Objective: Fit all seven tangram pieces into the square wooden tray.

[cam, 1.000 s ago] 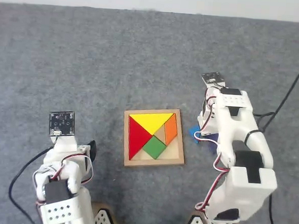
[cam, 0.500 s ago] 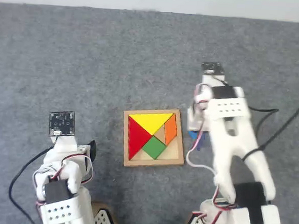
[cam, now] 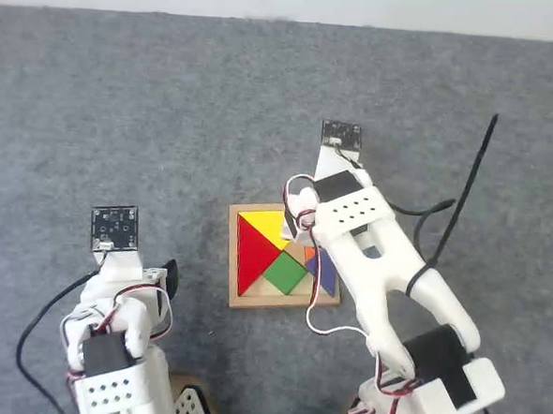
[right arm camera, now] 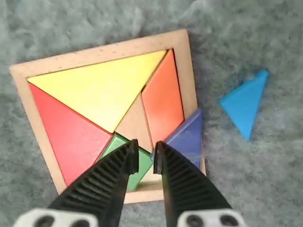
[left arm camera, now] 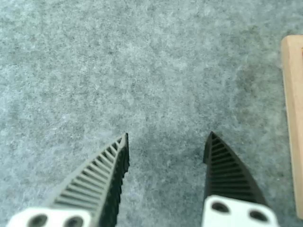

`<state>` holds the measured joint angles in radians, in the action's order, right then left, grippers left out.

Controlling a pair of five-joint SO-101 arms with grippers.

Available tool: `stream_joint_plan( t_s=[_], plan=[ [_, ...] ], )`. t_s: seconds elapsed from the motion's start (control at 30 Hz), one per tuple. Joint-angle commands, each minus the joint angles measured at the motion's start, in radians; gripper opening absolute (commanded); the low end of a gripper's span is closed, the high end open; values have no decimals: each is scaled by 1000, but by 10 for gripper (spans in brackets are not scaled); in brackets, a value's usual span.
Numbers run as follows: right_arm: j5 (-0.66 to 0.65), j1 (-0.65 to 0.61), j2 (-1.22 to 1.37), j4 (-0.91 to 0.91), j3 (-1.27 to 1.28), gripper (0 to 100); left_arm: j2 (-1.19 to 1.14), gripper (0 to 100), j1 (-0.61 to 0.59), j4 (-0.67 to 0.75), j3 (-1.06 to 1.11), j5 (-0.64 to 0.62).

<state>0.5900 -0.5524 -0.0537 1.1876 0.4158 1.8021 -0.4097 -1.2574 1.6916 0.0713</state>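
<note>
We see the right gripper (right arm camera: 145,145), nearly closed (hold unclear), bring the purple triangle (right arm camera: 187,139) onto the tray (right arm camera: 99,51) at its four o'clock rim, unseated.

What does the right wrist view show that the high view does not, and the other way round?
Right wrist view: a light blue triangle on the grey carpet beside the wooden tray. High view: the left arm, apart from the tray, and the right arm, its white body above the tray's edge. Both: the tray holding the yellow triangle, red triangle, green square and orange piece, with a dark blue triangle over its rim at one corner.
</note>
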Motion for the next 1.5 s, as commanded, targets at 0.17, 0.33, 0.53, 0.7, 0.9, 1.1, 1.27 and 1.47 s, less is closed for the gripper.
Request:
stream_joint_plan(
  t_s=[0.17,0.33,0.53,0.7,0.9,1.1,1.27,1.47],
  plan=[
    [-451,-16,-74,108,49,53,15,245,-3,-5,-8,-9],
    [-628,-8,-232,67,164,9,15,245,-5,-5,-8,-9],
    [-681,44,-493,-8,384,6,15,245,-5,-5,-8,-9],
    [-755,183,-509,-28,462,6,15,245,-5,-5,-8,-9],
    [-755,177,-403,-93,488,6,15,245,-5,-5,-8,-9],
    [-746,56,-246,-160,482,6,15,245,-5,-5,-8,-9],
    [-715,31,-248,-165,445,6,15,245,-5,-5,-8,-9],
    [-712,18,-265,-240,430,6,15,245,-5,-5,-8,-9]
  ],
)
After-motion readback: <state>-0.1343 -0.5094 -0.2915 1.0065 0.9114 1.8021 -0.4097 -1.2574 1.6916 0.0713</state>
